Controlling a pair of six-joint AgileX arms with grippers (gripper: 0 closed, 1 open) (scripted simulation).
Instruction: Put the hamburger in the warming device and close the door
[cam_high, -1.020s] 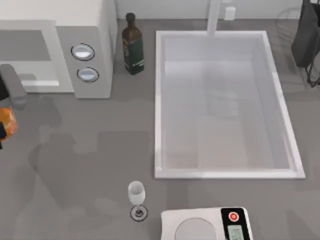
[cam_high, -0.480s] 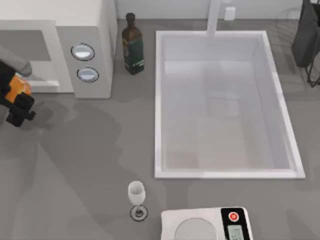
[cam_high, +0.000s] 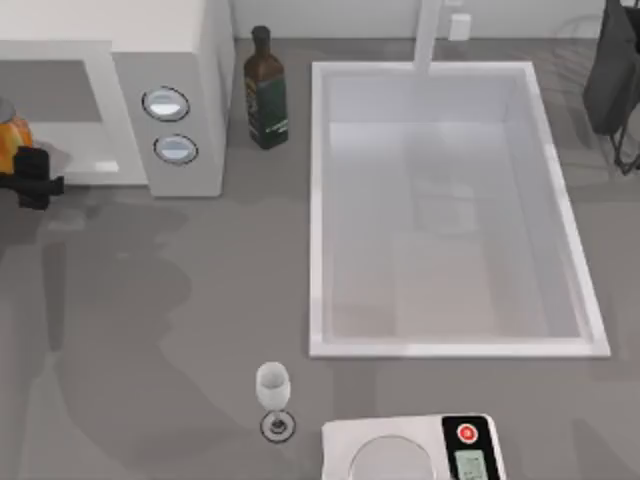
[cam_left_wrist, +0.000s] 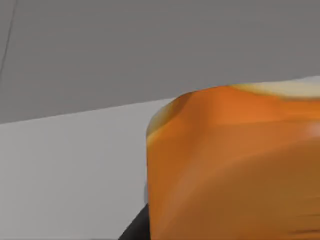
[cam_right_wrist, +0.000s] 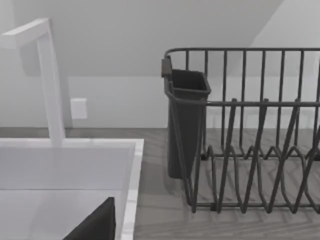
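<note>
Now: left jaws (cam_high: 25, 172) clamp hamburger (cam_high: 12, 135) | microwave (cam_high: 180, 90) mouth | bottle (cam_high: 265, 92) beside

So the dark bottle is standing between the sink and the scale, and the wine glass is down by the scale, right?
Not quite. In the top view the dark bottle stands between the microwave and the sink, not between the sink and the scale. The wine glass is indeed down by the scale.

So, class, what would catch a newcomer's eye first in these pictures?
The orange hamburger at the table's far left, held in the left hand at the mouth of the white microwave. Next, the large white sink across the right half, with a dark bottle between sink and microwave.
</note>
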